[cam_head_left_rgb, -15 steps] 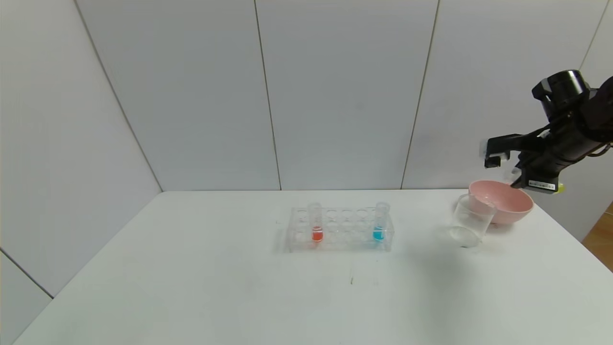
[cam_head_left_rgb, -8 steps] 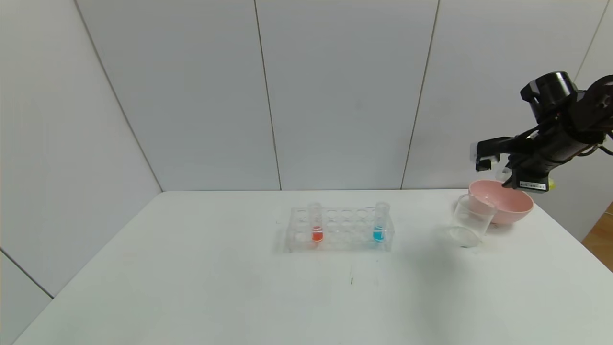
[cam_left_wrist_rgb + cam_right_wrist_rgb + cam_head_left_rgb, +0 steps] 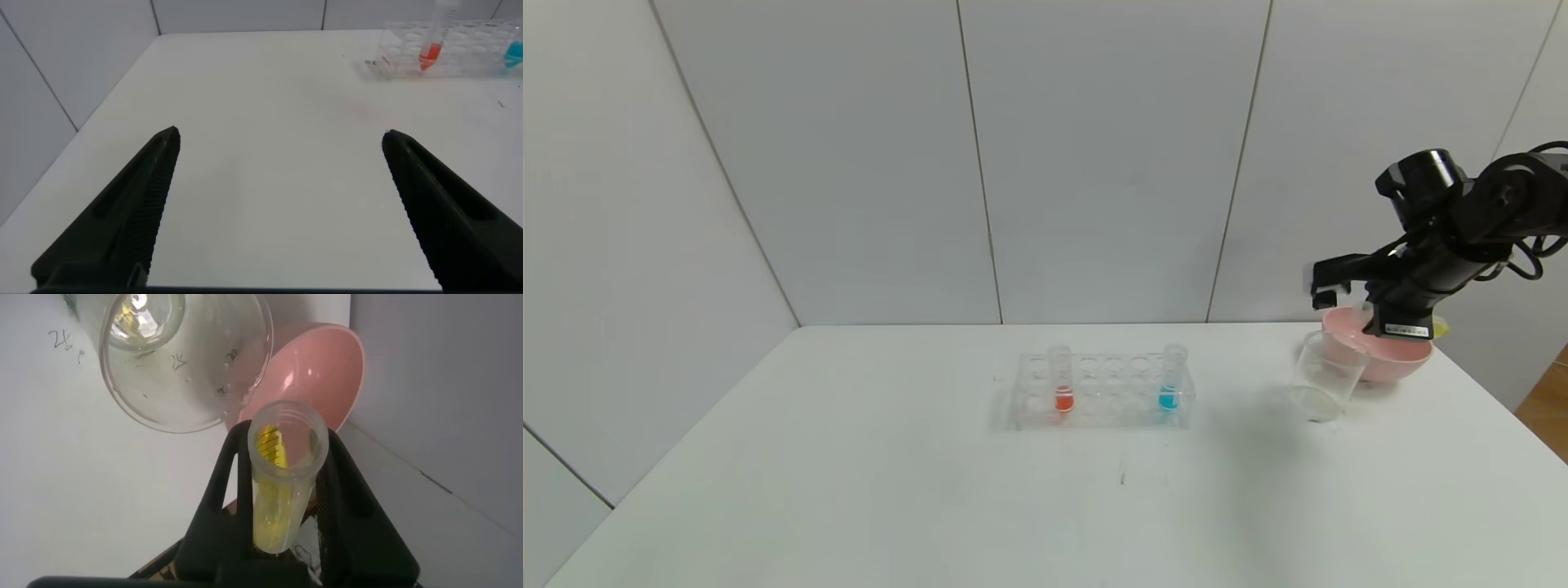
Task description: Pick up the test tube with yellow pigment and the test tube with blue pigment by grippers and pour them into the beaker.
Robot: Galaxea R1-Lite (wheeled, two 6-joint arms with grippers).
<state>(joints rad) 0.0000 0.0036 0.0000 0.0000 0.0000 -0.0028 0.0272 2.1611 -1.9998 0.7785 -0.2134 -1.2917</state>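
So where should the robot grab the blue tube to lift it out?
Grip the test tube with blue pigment by its bare top near the rim, coming straight down from above. It stands upright in the clear rack, whose walls surround its lower part, so only the top sticks out for a pincer.

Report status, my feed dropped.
Right end effector shut on yellow tube, above pink bowl beside beaker. Left end effector open, idle. Blue tube racked. Path clear.

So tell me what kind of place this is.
Probably a mock chemistry bench: a clear tube rack with coloured liquids, a glass beaker and a plain white table boxed in by blank panels.
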